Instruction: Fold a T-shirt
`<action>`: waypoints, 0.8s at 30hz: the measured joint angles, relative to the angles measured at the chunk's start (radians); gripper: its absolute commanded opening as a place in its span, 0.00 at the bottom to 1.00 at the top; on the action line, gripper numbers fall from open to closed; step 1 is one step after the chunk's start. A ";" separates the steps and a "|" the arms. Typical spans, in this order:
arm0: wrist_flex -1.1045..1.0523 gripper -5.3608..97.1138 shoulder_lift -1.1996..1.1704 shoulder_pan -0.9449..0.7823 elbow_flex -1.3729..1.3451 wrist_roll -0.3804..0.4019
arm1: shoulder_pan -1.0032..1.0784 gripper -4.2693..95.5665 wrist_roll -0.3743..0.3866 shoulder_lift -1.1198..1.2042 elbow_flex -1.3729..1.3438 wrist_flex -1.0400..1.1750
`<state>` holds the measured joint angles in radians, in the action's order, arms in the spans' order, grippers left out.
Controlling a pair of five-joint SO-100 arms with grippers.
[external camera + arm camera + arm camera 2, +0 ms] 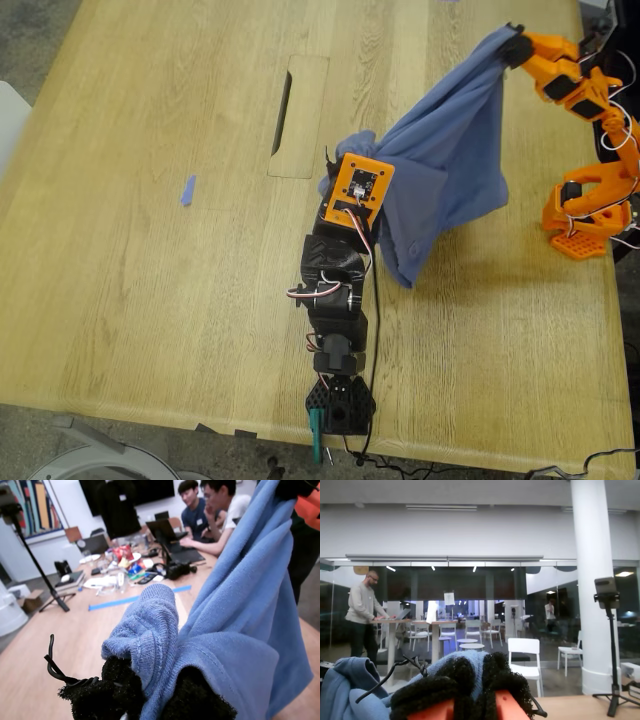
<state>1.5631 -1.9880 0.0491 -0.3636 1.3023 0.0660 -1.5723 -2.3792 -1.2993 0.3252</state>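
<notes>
The slate-blue T-shirt (450,150) hangs bunched between my two grippers above the wooden table (150,280); no print shows. My first gripper (338,165), on the black arm in the middle, is shut on a gathered fold low near the table. In the first wrist view its black pads (115,690) pinch the cloth (240,630). My second gripper (512,42), on the orange arm at the exterior view's right, is shut on another part of the shirt and holds it high. In the second wrist view its pads (505,680) clamp blue cloth (350,685).
A small blue tape scrap (188,190) lies on the table at the exterior view's left. A slot cutout (297,115) is in the table top. The orange arm's base (585,215) stands at the right edge. People (210,505) sit at a far table.
</notes>
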 measured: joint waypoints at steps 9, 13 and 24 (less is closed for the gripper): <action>-0.098 0.05 -0.035 0.078 0.000 0.000 | 0.012 0.04 0.000 0.000 0.067 0.028; -0.106 0.05 -0.054 0.121 0.000 0.000 | -0.005 0.04 0.000 0.000 0.091 0.057; -0.189 0.05 -0.067 0.291 0.000 0.000 | -0.077 0.04 -0.002 0.017 0.259 0.229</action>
<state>1.3744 -2.0555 0.3405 -0.3636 1.3023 -0.0107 -1.5739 -2.3623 -1.0400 0.5538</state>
